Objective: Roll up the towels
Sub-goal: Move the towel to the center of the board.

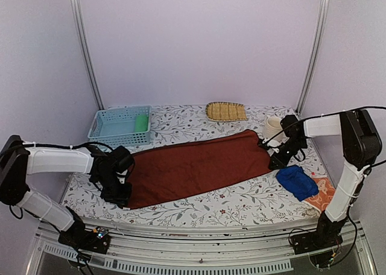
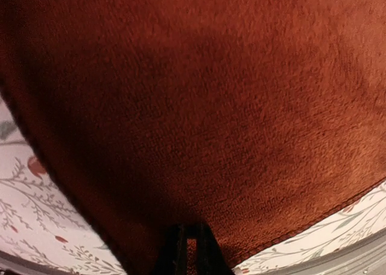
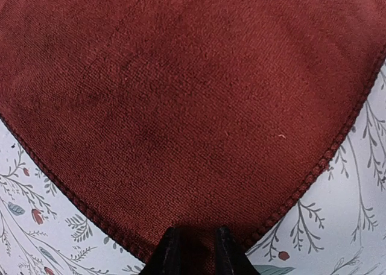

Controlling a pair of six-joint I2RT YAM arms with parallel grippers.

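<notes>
Only overhead shows blue towel (image 1: 297,181) (wrists: brown towel (image 2: 199,106))

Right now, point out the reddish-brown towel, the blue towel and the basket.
reddish-brown towel (image 1: 199,166), top view, cloth's middle
blue towel (image 1: 297,181), top view, crumpled middle
pale blue basket (image 1: 114,139), top view, front wall

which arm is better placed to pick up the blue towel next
Right, probably: the blue towel lies close beside the right fingers. The left fingers sit at the far end of the brown towel.
</notes>
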